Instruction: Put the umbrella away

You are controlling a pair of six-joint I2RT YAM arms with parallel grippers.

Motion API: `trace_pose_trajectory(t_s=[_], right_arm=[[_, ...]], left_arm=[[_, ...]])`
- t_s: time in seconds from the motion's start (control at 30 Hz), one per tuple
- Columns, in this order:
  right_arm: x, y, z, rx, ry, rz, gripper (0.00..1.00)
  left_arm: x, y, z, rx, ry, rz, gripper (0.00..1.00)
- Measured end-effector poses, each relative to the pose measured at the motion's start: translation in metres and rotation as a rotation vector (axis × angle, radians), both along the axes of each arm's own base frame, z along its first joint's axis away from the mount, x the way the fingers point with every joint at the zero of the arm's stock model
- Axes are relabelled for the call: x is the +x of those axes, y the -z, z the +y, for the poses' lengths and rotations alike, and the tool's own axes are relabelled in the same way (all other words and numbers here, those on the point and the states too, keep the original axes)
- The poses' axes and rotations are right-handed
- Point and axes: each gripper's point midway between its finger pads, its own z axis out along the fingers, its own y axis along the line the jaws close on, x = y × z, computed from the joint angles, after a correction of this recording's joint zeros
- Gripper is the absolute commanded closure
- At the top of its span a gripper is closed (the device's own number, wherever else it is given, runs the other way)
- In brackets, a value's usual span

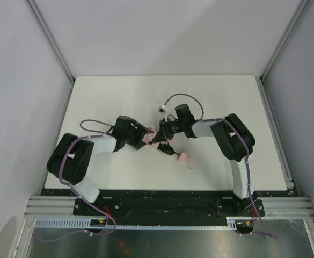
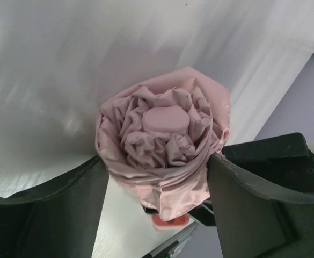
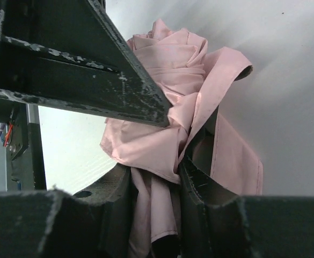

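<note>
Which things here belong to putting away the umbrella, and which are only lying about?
For the job: umbrella; left tool, closing on it, and right tool, closed on it.
Not for the job: table; purple cables.

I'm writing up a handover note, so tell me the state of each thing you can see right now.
umbrella, folded into a crumpled bundle, held in the right gripper
handle, sticking out of the bundle toward the near edge
left gripper, closing on the umbrella, a finger on each side of the bundle
right gripper, shut on the umbrella, pinching its fabric
</note>
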Motion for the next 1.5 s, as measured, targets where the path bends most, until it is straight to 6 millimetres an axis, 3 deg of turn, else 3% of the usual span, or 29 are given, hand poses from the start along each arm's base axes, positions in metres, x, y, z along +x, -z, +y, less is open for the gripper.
trace_pose_trajectory(t_s=[0.13, 0.4, 0.57, 0.8, 1.0, 1.1, 1.23, 1.37, 1.43, 1.5], right_arm=[[0.0, 0.0, 0.0, -0.004, -0.006, 0.012, 1.0], [0.006, 0.001, -0.004, -0.022, 0.015, 0.025, 1.0], [0.008, 0.0, -0.005, -0.04, 0.03, 0.029, 0.95], [0.009, -0.004, -0.006, -0.12, 0.065, 0.031, 0.49], [0.003, -0.005, -0.018, -0.241, 0.12, 0.038, 0.25], [0.002, -0.015, -0.03, -0.304, 0.159, 0.018, 0.18], [0.008, -0.051, -0.039, -0.362, 0.232, -0.128, 0.11], [0.0, -0.091, -0.02, -0.38, 0.254, -0.348, 0.09], [-0.007, -0.096, -0.007, -0.404, 0.257, -0.44, 0.09], [-0.014, -0.089, 0.002, -0.446, 0.254, -0.51, 0.09]], left_arm=[[0.007, 0.004, -0.004, 0.018, -0.01, -0.019, 0.32], [0.016, 0.008, -0.01, 0.035, -0.001, -0.05, 0.65], [0.018, 0.009, -0.011, 0.044, 0.008, -0.07, 0.77], [0.018, 0.009, -0.012, 0.062, 0.024, -0.095, 0.88], [0.019, 0.009, -0.012, 0.081, 0.038, -0.122, 0.9], [0.019, 0.009, -0.012, 0.085, 0.04, -0.127, 0.9], [0.019, 0.009, -0.012, 0.09, 0.043, -0.132, 0.9], [0.019, 0.008, -0.012, 0.092, 0.047, -0.135, 0.9], [0.019, 0.008, -0.012, 0.092, 0.047, -0.135, 0.9], [0.019, 0.008, -0.012, 0.092, 0.047, -0.135, 0.9]])
